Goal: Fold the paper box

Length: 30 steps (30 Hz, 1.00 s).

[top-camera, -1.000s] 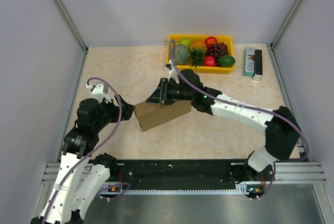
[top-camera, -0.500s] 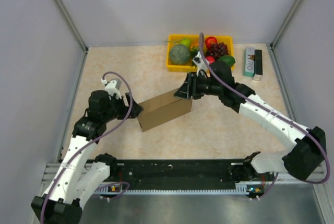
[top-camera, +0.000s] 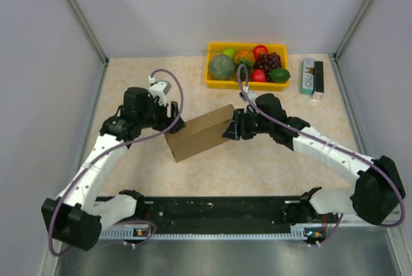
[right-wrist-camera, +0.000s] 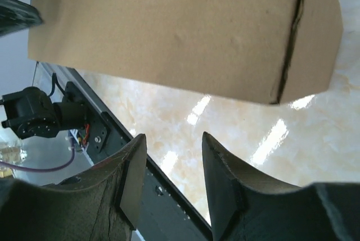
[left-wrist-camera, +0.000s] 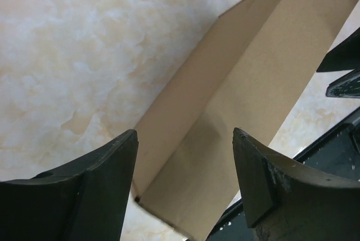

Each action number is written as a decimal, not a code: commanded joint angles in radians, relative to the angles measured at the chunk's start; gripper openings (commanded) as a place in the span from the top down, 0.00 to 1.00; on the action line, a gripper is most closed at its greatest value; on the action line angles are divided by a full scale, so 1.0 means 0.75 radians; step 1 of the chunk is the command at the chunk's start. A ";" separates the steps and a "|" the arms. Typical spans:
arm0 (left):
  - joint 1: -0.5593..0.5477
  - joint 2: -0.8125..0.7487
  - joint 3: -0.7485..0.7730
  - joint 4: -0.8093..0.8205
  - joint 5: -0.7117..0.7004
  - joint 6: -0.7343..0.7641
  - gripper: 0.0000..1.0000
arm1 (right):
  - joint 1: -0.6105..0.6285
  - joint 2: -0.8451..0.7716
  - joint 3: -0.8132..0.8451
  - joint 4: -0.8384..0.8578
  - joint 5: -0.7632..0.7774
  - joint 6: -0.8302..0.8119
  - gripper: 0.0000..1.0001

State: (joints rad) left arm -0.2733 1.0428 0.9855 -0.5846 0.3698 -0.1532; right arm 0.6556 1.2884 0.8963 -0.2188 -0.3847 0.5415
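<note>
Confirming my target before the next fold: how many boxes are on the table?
2. The brown paper box lies at the middle of the table; a small green-white-black printed carton sits at the far right, beside the yellow fruit tray. None seems hidden.

The right wrist view's edge crops the paper box.

The top external camera hangs high behind the arm bases (seen at 6 o'clock), looking down on the whole beige marbled tabletop. The wrist cameras look close past the left gripper and right gripper. All three share the plain brown corrugated cardboard box: 1 o'clock in the left view, 12 o'clock in the right.
</note>
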 commanded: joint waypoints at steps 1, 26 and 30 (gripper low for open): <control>-0.147 0.123 0.105 0.004 -0.049 0.094 0.27 | -0.017 -0.141 -0.021 -0.021 0.049 -0.023 0.55; -0.673 -0.008 -0.142 0.342 -0.102 -0.362 0.24 | -0.144 -0.720 0.002 -0.921 0.425 0.143 0.31; -0.640 -0.012 -0.103 0.289 -0.141 -0.334 0.16 | -0.144 -0.748 -0.107 -0.876 0.237 0.198 0.30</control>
State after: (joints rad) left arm -0.7734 1.0641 0.8574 -0.3962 0.2901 -0.3985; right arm 0.5541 0.7475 0.8688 -0.8742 -0.0738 0.6514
